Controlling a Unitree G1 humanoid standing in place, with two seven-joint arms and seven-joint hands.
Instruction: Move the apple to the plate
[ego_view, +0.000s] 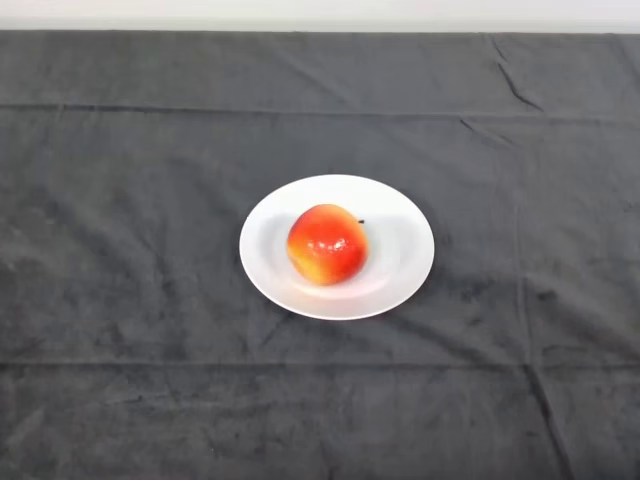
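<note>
Apple (327, 244), glossy red-yellow, round, sits on plate (400, 215) slightly left of centre. Plate white, smooth, round, shallow rim. Table (120, 280) under dark creased cloth, open cloth all round plate.

Head view of the work surface. A dark cloth (130, 300) covers the table from the near edge to the far edge, where a pale strip of background shows along the top; faint creases run across the cloth in horizontal lines, with a few short folds toward the upper right. A round white plate (405, 245) lies near the middle of the cloth. A red and yellow apple (327, 244) rests on the plate, slightly left of its centre, with a bright glint on its upper surface; a small dark stem tip shows at its upper right edge
</note>
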